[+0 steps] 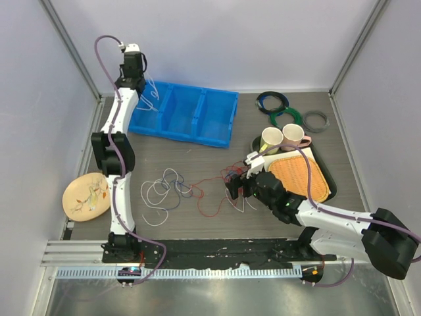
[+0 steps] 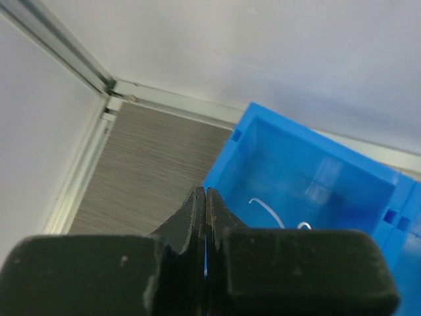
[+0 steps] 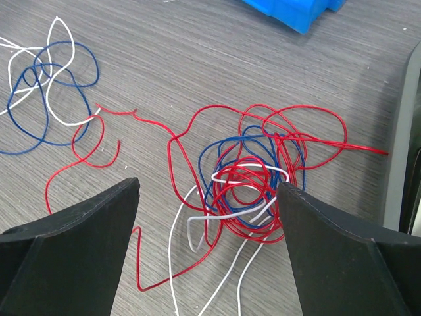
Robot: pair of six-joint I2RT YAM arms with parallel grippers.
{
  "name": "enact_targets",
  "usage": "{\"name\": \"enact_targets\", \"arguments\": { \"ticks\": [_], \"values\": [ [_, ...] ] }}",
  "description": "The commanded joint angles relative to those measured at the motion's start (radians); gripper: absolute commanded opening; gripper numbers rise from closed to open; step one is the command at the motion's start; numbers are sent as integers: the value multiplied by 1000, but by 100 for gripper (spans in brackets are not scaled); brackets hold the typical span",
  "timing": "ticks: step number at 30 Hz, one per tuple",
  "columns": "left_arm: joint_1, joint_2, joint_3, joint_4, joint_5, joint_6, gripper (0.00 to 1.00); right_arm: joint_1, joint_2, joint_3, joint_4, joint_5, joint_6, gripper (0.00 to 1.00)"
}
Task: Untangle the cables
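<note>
Right claw hangs wide open, empty, directly over the knotted cables on the bench. Risk: closing here likely grabs red, blue and white together and drags the knot tighter. Left claw is pressed shut above the blue bin; whether it pinches anything, can't tell. A white strand curls in its end compartment

White arms, purple hoses, black fingers

no readable text, labels or numbers
</note>
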Motion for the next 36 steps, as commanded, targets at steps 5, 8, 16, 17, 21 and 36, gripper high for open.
{"name": "enact_targets", "arguments": {
  "ticks": [5, 8, 16, 17, 21, 36],
  "values": [
    [1, 128, 105, -86, 36, 40, 6, 7, 25, 21, 61, 8, -27, 91],
    [1, 135, 94, -86, 40, 46, 15, 7, 31, 29, 53, 3, -27, 91],
    [1, 93, 63, -116, 126, 53, 71, 7, 16, 24, 53, -3, -22, 91],
    [3, 86, 60, -126, 146, 62, 74, 7, 13, 24, 50, -3, -24, 91],
    [-3, 47, 57, -188, 180, 124, 82, 7, 13, 27, 39, -12, -21, 91],
    [-12, -80, -73, -261, 86, 383, 100, 7, 87, 238, 59, -158, -140, 92]
  ]
}}
